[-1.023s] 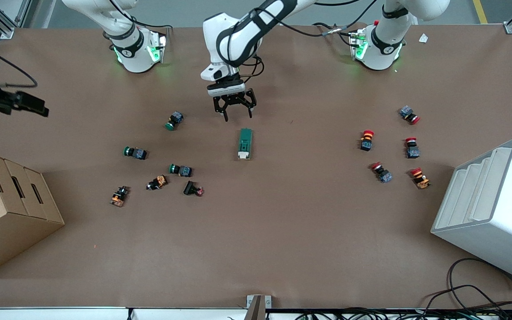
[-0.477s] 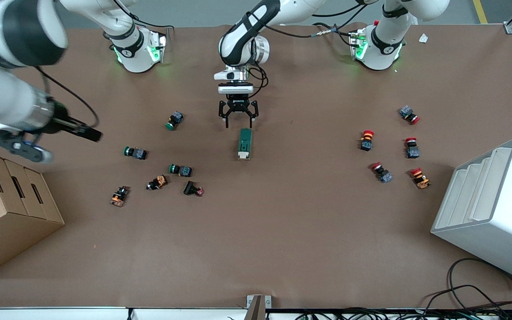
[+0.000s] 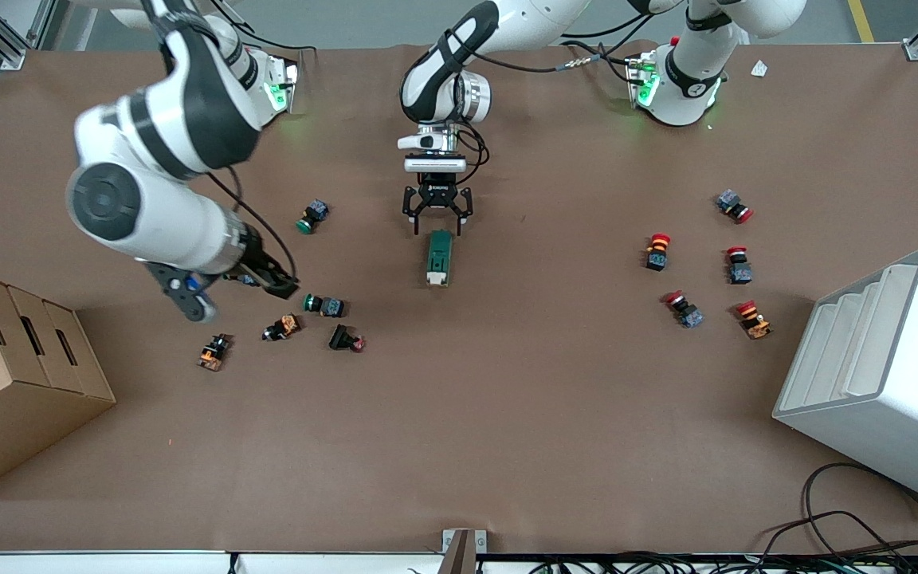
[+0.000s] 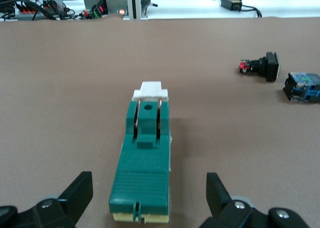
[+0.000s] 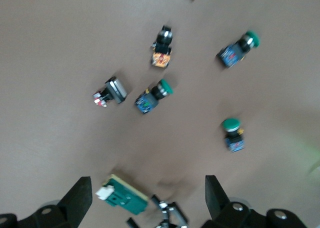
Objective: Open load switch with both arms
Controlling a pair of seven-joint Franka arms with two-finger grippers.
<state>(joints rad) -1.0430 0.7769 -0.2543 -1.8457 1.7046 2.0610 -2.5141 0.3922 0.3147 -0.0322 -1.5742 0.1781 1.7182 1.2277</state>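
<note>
Fingers spread, my left tool [image 3: 437, 225] hangs just over the load switch's [image 3: 438, 257] green end; my right tool [image 3: 268, 281], also spread, hovers above the push-buttons [image 3: 323, 304].

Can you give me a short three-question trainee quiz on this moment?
1. True or false: the left pincer is open, over the end of the load switch farther from the front camera.
2. Which end of the load switch carries the white toggle piece? A) the end nearer the front camera B) the end under the left pincer
3. Fill in: the right pincer is over the cluster of ____-capped push-buttons.

Key: 1 true; 2 A; 3 green.
</note>
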